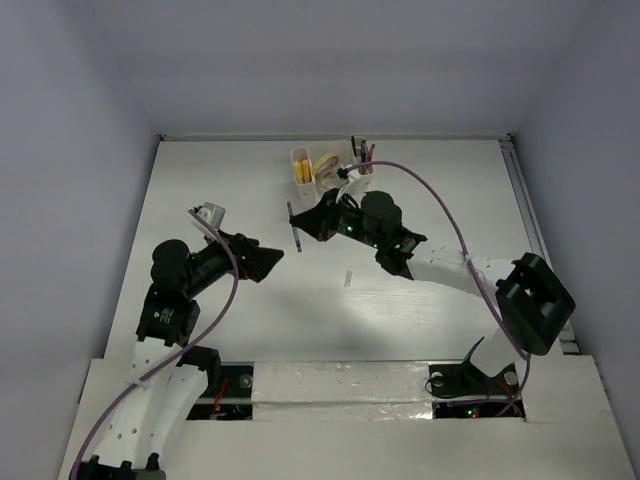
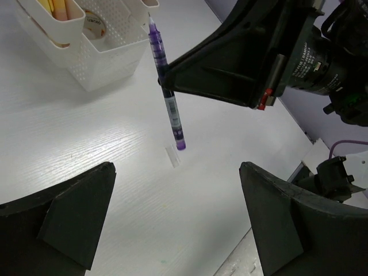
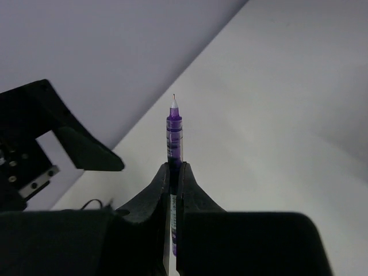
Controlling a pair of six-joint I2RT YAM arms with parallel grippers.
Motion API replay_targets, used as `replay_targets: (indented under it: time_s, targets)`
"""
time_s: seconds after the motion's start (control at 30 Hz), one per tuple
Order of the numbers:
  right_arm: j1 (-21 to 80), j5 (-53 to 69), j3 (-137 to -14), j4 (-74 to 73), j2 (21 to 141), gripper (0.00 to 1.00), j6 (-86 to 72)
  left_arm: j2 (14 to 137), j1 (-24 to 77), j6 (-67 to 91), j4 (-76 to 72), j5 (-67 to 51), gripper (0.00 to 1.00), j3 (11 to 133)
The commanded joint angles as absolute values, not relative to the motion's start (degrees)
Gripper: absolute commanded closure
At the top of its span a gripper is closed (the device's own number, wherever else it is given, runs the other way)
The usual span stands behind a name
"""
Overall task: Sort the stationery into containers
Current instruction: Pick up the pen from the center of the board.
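A purple pen (image 3: 174, 129) is held nearer level than upright, off the table, pinched at its middle by my right gripper (image 3: 173, 171). From above, the pen (image 1: 295, 240) and the right gripper (image 1: 301, 222) hang just in front of the white organizer (image 1: 345, 178). In the left wrist view the pen (image 2: 172, 112) hangs above the table, with the right gripper (image 2: 166, 77) shut on it. My left gripper (image 2: 178, 221) is open and holds nothing. It is left of the pen (image 1: 268, 262), pointing toward it. The organizer (image 2: 98, 63) holds yellow sticks (image 1: 302, 170), a tape roll (image 1: 327, 164) and pens (image 1: 362, 152).
A small clear cap (image 1: 348, 279) lies on the white table below the pen, also visible from the left wrist as a clear cap (image 2: 172, 156). The right arm's purple cable (image 1: 440, 205) arcs over the table's right half. Walls close the table's back and sides.
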State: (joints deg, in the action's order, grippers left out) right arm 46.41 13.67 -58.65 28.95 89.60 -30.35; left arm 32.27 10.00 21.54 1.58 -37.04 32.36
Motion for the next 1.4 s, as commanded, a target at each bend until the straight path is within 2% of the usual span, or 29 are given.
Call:
replay_targets:
  time_s: [0.0,0.2,0.37,0.47,0.5,0.67,0.7,0.77,0.87,0.93,0.97,1.0,1.07,1.1,1.27,1.37]
  targets:
    - [48.16,19.51,-56.95,44.90,89.73,1.00,-40.95,32.87,9.67,21.62,-0.09,-37.97,0.13,33.49]
    - [51.06,20.39,-56.34,54.82,91.84,1.00,-47.37,33.31,9.67,21.62,-0.09,-37.71,0.26,33.31]
    - [52.73,22.14,-57.83,55.72,93.43,1.00,-50.62,33.31,9.67,21.53,-0.09,-37.35,0.28,33.40]
    - [53.26,22.41,-58.18,55.90,94.39,1.00,-51.06,32.87,9.67,21.71,-0.09,-37.27,0.41,33.31]
    - [53.26,22.59,-58.27,56.42,94.66,1.00,-51.33,32.87,9.67,21.80,-0.09,-37.00,0.52,33.31]
    - [53.79,21.63,-57.66,57.22,94.92,1.00,-51.50,32.87,9.67,21.88,-0.09,-37.00,0.82,33.31]
    - [53.79,21.36,-57.48,57.30,94.75,1.00,-51.42,32.78,9.67,21.88,-0.09,-37.09,0.93,33.31]
    - [53.79,20.57,-57.31,57.13,94.14,1.00,-50.63,32.78,9.67,21.80,-0.09,-37.26,1.00,33.40]
    - [53.79,19.61,-57.04,55.90,93.34,1.00,-49.31,32.43,9.67,21.53,-0.09,-37.44,1.00,33.40]
    - [53.79,18.38,-56.95,52.84,91.59,0.90,-47.12,32.17,9.67,21.53,-0.09,-37.53,1.00,33.40]
    - [53.79,17.15,-56.78,51.60,90.80,0.80,-46.33,32.08,9.67,21.45,-0.09,-37.44,1.00,33.49]
    - [53.79,16.27,-56.69,49.85,89.75,0.67,-45.19,31.91,9.67,21.36,-0.09,-37.09,1.00,33.66]
    - [53.18,11.46,-55.11,43.53,85.45,0.54,-41.32,31.55,9.67,21.27,-0.09,-36.83,1.00,33.75]
    - [53.17,9.69,-54.50,40.90,83.78,0.44,-39.92,31.38,9.67,21.27,-0.09,-36.57,1.00,33.66]
    - [50.28,-3.21,-51.59,15.43,75.07,0.33,-32.26,30.59,9.67,21.18,-0.09,-36.56,1.00,33.75]
    - [49.05,-10.70,-52.91,-3.12,75.15,0.34,-32.08,29.97,9.67,21.18,-0.09,-36.83,1.00,33.66]
